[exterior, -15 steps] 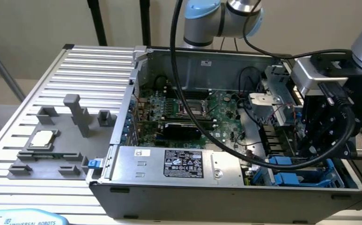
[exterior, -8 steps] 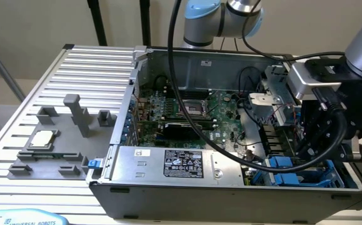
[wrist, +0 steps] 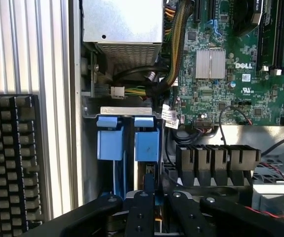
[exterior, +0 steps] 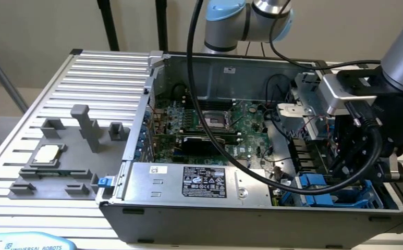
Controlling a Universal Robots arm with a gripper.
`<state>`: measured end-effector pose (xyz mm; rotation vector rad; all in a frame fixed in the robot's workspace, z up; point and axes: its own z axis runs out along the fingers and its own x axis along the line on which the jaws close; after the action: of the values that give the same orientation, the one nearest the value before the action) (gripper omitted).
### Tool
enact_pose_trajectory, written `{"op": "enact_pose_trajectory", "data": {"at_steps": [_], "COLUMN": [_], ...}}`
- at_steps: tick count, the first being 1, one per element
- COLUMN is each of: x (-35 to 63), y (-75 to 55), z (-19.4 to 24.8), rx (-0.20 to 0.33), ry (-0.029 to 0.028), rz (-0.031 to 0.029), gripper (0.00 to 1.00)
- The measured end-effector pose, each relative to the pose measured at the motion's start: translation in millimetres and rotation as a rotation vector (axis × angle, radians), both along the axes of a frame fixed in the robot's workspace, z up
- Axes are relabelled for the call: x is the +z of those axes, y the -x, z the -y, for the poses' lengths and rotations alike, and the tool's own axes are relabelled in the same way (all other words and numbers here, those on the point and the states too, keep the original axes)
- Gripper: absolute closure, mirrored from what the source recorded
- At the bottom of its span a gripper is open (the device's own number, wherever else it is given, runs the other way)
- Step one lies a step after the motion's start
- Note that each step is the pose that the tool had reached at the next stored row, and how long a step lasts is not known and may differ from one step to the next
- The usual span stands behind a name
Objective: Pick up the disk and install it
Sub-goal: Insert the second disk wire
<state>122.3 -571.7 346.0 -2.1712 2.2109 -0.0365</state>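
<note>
Exterior view: the gripper (exterior: 347, 172) is down inside the open computer case (exterior: 187, 219), directly above the blue drive bays.
Wrist view: its fingers (wrist: 141, 210) are clenched on the disk (wrist: 146, 143), which stands upright in the bay

My work surface is a ribbed aluminium table (exterior: 83, 78). On it sits the open computer case (exterior: 257, 213), and at the exterior view's left a grey fixture (exterior: 69, 151) holding a small square chip (exterior: 46, 154). A black keyboard (wrist: 11, 158) lies beside the case.
</note>
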Motion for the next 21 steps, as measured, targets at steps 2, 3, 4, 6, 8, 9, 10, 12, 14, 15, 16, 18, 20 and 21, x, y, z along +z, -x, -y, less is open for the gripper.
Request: {"op": "enact_pose_trajectory", "data": {"at_steps": [2,3,4,6,8,9,10,12,14,15,16,18,20,21], "x": [-0.8,-1.0,-1.3,-1.8,-2.1,-2.3,-2.5,-2.8,-3.0,-3.0,-3.1,-3.2,-3.2,-3.2], "y": [0.1,0.1,0.1,0.1,0.1,0.1,0.0,0.0,0.0,0.0,0.1,0.1,-0.7,-0.8], "z": [0.0,0.0,0.0,0.0,0.0,0.0,0.0,0.0,0.0,0.0,0.0,0.0,0.0,0.0], "rx": [0.0,0.0,0.0,0.0,0.0,0.0,0.0,0.0,0.0,0.0,0.0,0.0,-0.001,-0.001], "ry": [-0.0003,-0.0002,-0.0002,0.0,0.0003,0.0006,0.0009,0.0016,0.0026,0.0032,0.0038,0.0048,0.0073,0.0075], "rz": [0.0005,0.0005,0.0006,0.0006,0.0006,0.0006,0.0006,0.0006,0.0006,0.0006,0.0006,0.0006,0.0006,0.0006], "gripper": [0.84,0.84,0.84,0.84,0.84,0.84,0.84,0.84,0.84,0.84,0.84,0.84,0.84,0.84]}}
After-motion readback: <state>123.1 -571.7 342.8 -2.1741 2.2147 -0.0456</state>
